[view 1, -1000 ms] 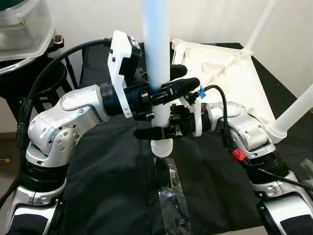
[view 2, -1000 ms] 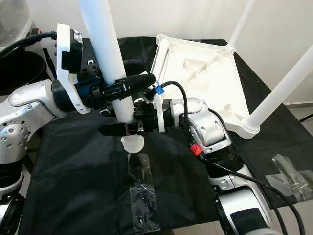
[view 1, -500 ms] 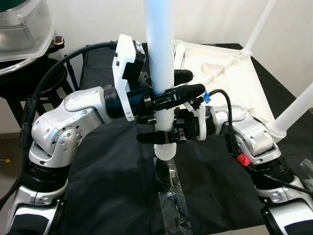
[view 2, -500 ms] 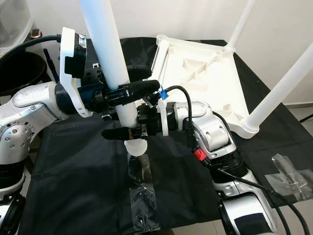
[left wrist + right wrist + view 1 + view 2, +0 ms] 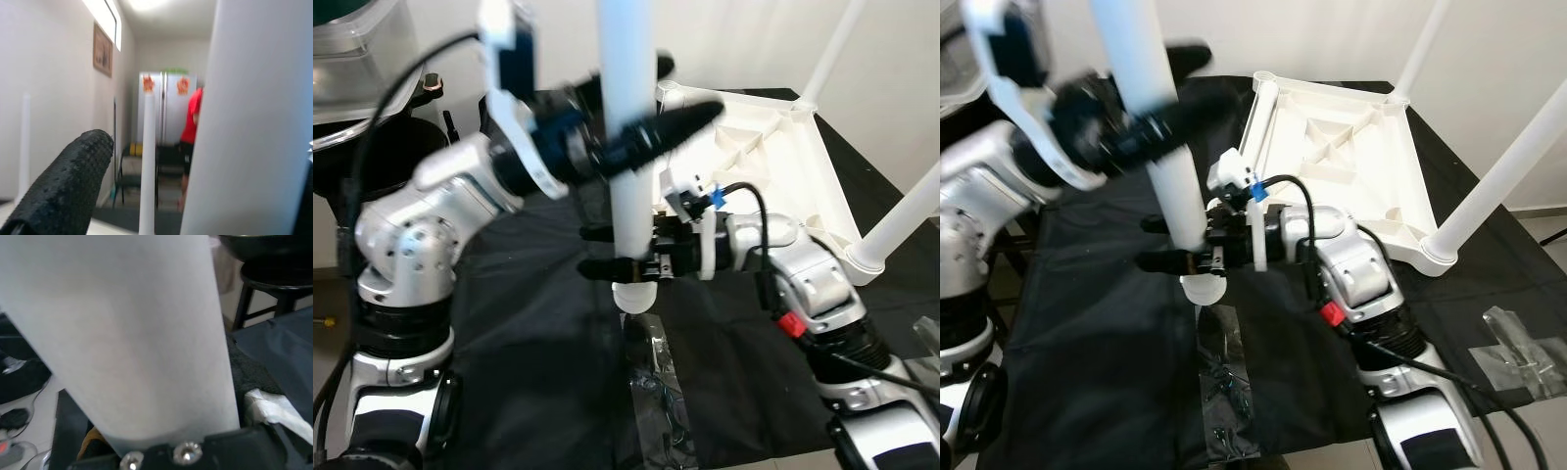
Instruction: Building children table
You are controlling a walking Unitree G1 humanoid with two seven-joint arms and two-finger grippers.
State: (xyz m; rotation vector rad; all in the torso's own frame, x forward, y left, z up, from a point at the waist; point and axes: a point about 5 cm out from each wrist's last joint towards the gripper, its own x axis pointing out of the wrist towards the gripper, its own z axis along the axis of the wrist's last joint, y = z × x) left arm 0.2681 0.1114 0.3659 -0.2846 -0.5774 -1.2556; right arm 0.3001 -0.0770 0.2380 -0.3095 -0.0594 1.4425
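Observation:
A white table leg (image 5: 626, 176) stands upright over the black cloth, its lower end just above the cloth. My right gripper (image 5: 619, 250) is shut on it near that end. My left gripper (image 5: 661, 98), blurred, is higher up with its fingers on either side of the leg. In the left wrist view one finger (image 5: 63, 191) stands clear of the leg (image 5: 254, 122), so this gripper is open. The upturned white tabletop (image 5: 773, 147) lies at the back right, with two legs (image 5: 832, 49) (image 5: 906, 220) fitted in its corners.
A clear plastic bag of hardware (image 5: 661, 392) lies on the black cloth (image 5: 529, 352) below the leg; another bag (image 5: 1518, 352) is at the right. A black stool with a bowl (image 5: 362, 147) stands at the left. A person in red (image 5: 191, 127) stands far off.
My left gripper has let go of the leg and risen along it, with the arm swinging up and left. The right gripper keeps its hold low on the leg.

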